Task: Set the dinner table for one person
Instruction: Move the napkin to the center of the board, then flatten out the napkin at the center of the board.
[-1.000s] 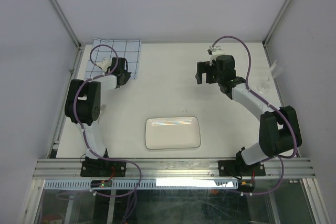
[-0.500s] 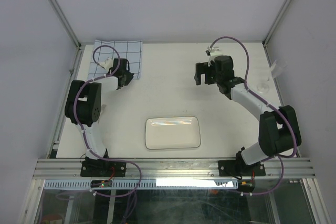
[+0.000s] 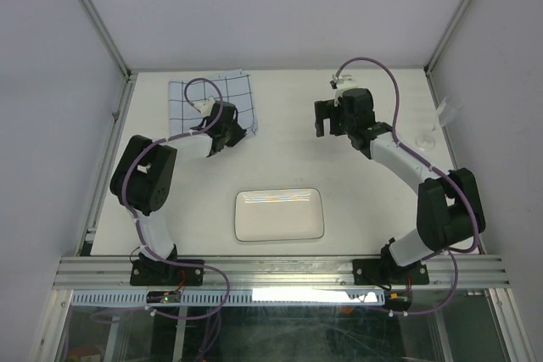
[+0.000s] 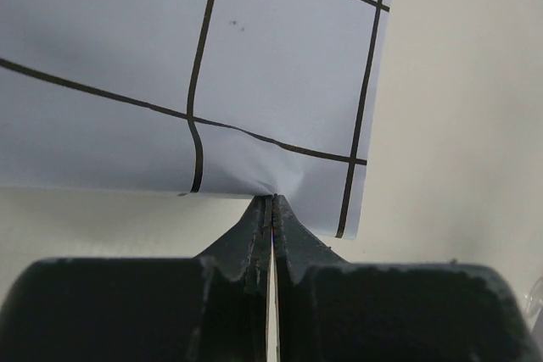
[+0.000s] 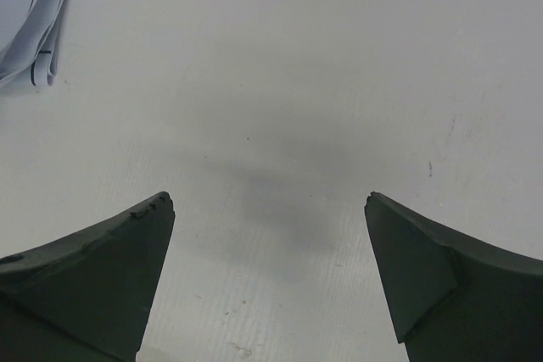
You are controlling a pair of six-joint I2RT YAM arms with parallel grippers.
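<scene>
Left end effector (image 4: 270,203) has dragged the pale-blue grid-lined cloth (image 3: 212,101) right from upper left, clamped tight on its edge. Right end effector (image 5: 270,209) wide apart, empty, over the cream-white rail-edged surface (image 3: 288,150) filling mid-frame. White rectangular plate (image 3: 279,214) lower centre; cloth unplaced, looks early.

Dragged the cloth (image 3: 182,101) rightwards out of the far-left corner, with my left gripper (image 3: 231,136) pinching its near edge. My right gripper (image 3: 327,127) has barely moved.
</scene>
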